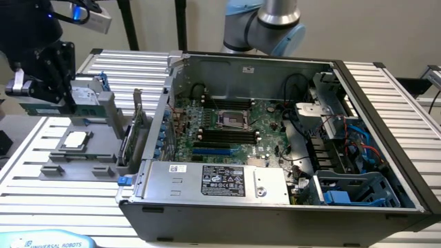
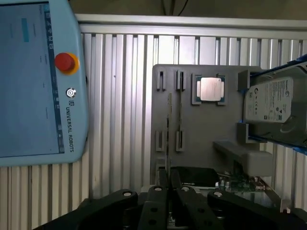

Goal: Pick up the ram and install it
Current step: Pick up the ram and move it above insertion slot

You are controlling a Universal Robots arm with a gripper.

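The ram [image 1: 36, 109], a thin green stick, hangs level above the grey fixture tray [image 1: 65, 165] at the exterior view's left. My gripper [image 1: 48, 101] is shut on it from above. In the wrist view the ram [image 2: 168, 129] shows edge-on as a thin line running out from between my black fingers [image 2: 156, 201], over the tray's slots [image 2: 180, 139]. The open computer case [image 1: 276, 206] stands to the exterior view's right, with the motherboard [image 1: 265, 116] and its black memory slots [image 1: 227, 137] well away from the gripper.
On the tray lie a square silver processor [image 1: 74, 139] [image 2: 211, 89], a hard drive [image 1: 88, 98] [image 2: 276, 103] and an upright expansion card [image 1: 135, 121]. A blue teach pendant [image 2: 38, 81] lies on the slatted table beside the tray. Cables and drive cages fill the case's right side.
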